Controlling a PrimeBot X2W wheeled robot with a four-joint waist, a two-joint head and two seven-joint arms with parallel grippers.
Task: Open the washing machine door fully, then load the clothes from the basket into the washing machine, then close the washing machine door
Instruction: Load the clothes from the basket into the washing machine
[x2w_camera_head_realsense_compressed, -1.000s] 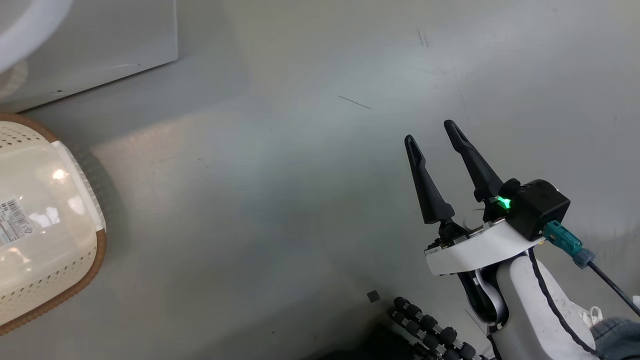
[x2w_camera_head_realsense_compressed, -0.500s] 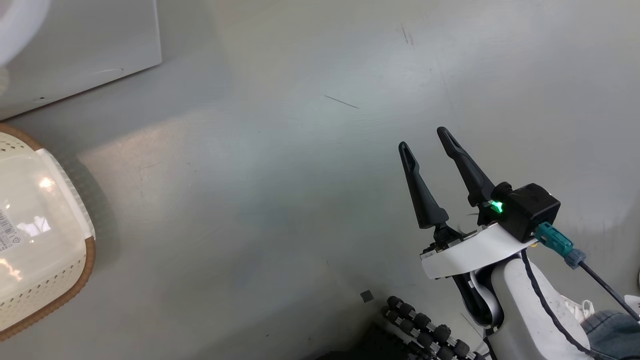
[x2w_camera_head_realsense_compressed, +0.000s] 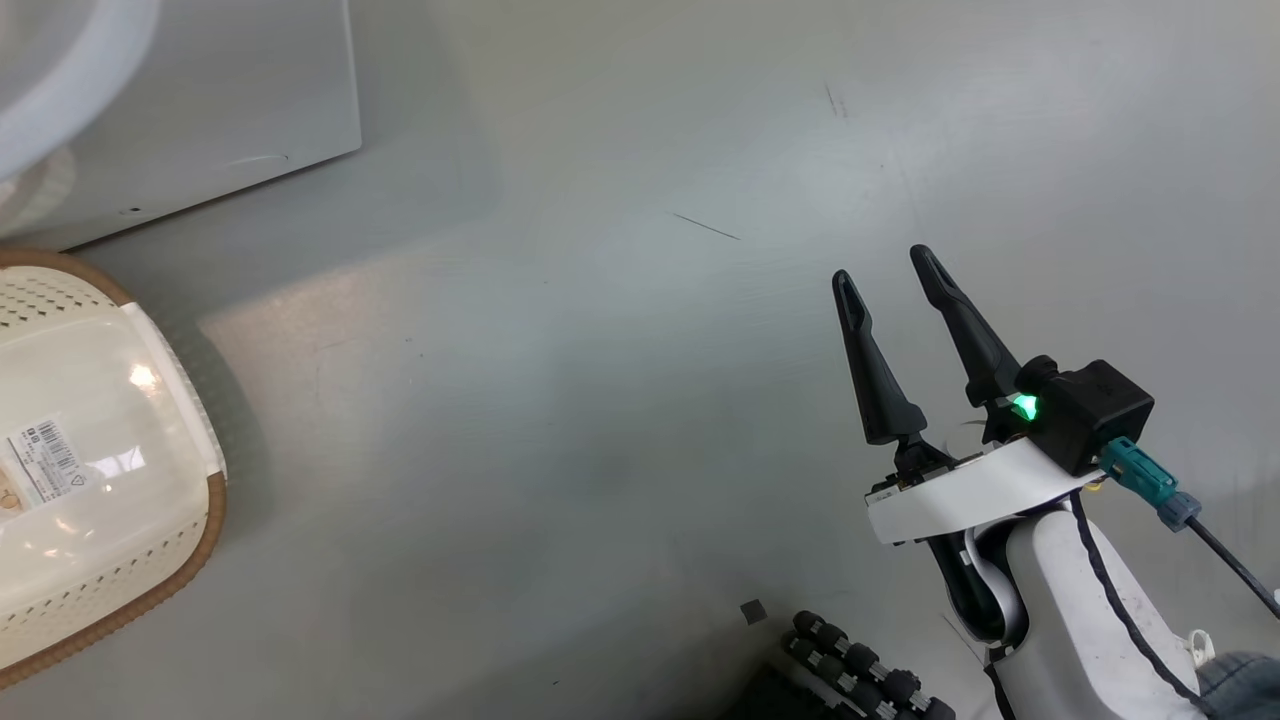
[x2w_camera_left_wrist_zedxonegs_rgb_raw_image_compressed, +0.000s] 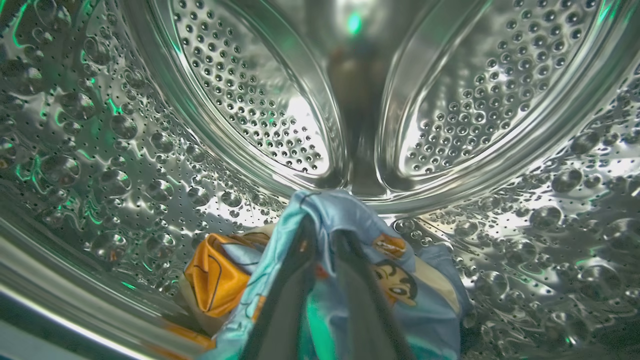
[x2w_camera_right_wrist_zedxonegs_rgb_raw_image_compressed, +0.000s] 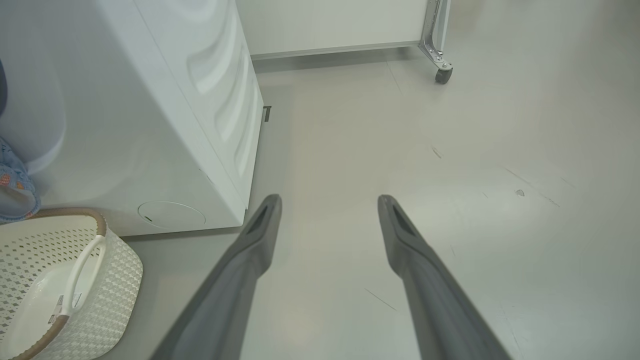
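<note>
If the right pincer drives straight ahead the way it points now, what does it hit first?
Probably bare floor: the right pincer aims past the washer, though depth is hard to judge.

bare lab floor (x2w_camera_head_realsense_compressed: 600, 400), lone washing machine (x2w_camera_right_wrist_zedxonegs_rgb_raw_image_compressed: 150, 125)

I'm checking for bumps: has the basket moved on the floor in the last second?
No. The basket keeps its place beside the washing machine corner and floor scratch; the whole head view shifted, so the camera moved.
</note>
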